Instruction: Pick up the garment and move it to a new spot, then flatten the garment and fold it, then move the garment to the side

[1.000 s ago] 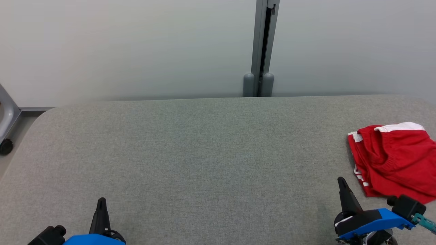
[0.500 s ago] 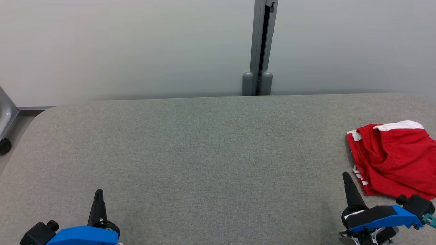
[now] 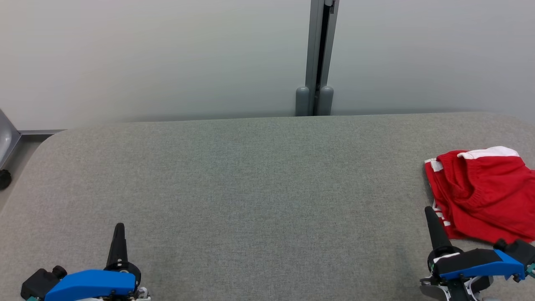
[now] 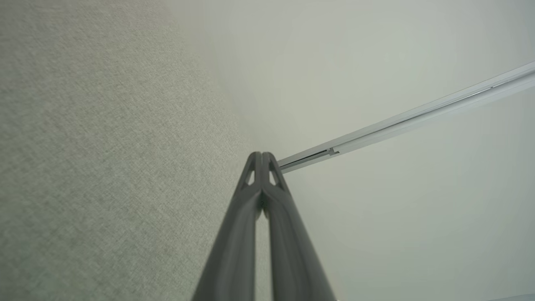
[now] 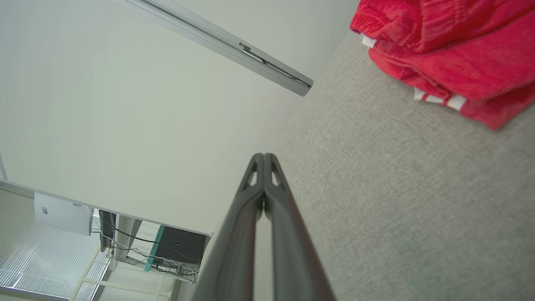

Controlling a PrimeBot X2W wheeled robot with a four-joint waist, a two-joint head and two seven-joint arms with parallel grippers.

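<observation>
Folded red-and-white fabric garment [image 3: 480, 192] lies right on grey cloth desk [image 3: 250, 188], likely set aside; left tool [image 3: 119, 226] and right tool [image 3: 428, 210] pinched together, empty.

Matt woven table [image 3: 250, 188], knit garment [image 3: 485, 196]

No text is readable; the white print on the red garment [image 3: 480, 192] is illegible.

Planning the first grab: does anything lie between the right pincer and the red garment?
Nothing visible does. The shut right pincer sits just left of the red garment, with grey table between them.
</observation>
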